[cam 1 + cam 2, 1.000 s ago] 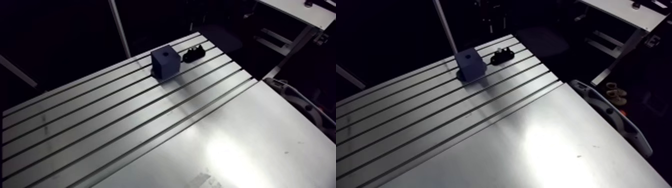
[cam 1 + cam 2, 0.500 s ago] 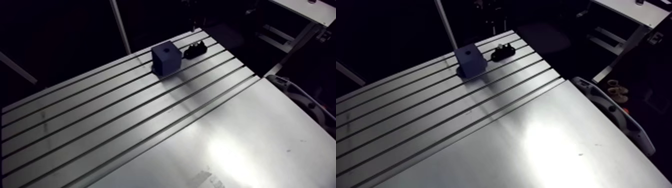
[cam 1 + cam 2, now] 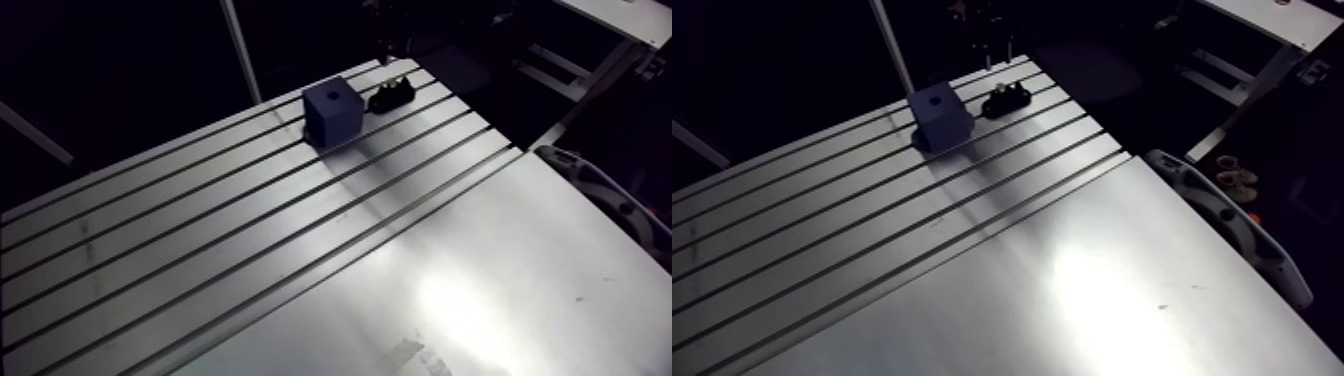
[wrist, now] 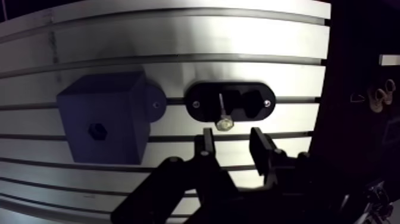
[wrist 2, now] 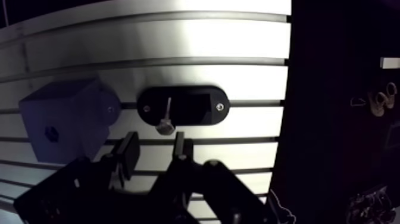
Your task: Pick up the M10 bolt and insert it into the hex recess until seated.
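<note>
The pincer (image 4: 233,152) hangs released and empty just short of the M10 bolt (image 4: 222,113), which lies in a black cradle (image 4: 256,102) near the surface's (image 4: 178,36) far corner, head toward the pincer. Beside the cradle stands the blue block (image 4: 119,101) with its hex recess (image 4: 95,131). This looks like the approach; next the pincer must straddle the bolt and close. No writing is legible.

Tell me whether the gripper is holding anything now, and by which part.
Nothing is held. The black two-finger gripper is open and empty; the small silver bolt lies in its black oval holder just ahead of it.
</note>
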Controlling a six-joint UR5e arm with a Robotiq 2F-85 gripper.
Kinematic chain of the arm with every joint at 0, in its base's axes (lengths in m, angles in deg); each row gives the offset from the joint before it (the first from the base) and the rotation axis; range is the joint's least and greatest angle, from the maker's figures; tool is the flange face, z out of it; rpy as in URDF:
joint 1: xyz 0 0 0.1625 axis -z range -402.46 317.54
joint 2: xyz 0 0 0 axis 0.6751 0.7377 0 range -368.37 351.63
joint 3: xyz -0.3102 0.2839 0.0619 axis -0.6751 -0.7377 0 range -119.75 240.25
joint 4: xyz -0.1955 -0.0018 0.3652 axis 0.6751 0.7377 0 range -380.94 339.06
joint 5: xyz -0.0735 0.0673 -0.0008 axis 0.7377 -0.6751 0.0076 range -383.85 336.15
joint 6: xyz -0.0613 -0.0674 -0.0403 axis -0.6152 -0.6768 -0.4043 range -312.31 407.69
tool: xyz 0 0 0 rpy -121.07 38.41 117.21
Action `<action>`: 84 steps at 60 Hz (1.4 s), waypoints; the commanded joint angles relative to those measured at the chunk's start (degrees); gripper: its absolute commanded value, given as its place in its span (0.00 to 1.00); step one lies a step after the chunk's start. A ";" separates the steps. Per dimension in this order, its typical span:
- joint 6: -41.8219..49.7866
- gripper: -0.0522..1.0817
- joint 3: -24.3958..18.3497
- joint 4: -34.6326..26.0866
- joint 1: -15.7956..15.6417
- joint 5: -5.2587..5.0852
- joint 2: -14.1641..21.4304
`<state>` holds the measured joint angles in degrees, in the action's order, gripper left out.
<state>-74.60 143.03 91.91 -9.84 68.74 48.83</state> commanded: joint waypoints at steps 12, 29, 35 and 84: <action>0.07 0.53 1.09 1.35 0.08 -0.08 -0.13; -0.20 0.53 2.41 3.95 0.43 0.00 -0.13; -0.28 0.53 2.94 4.18 0.52 0.00 -0.13; 0.24 0.53 5.30 6.99 0.95 -0.70 0.12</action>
<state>-74.32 147.92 97.64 -8.99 68.38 48.85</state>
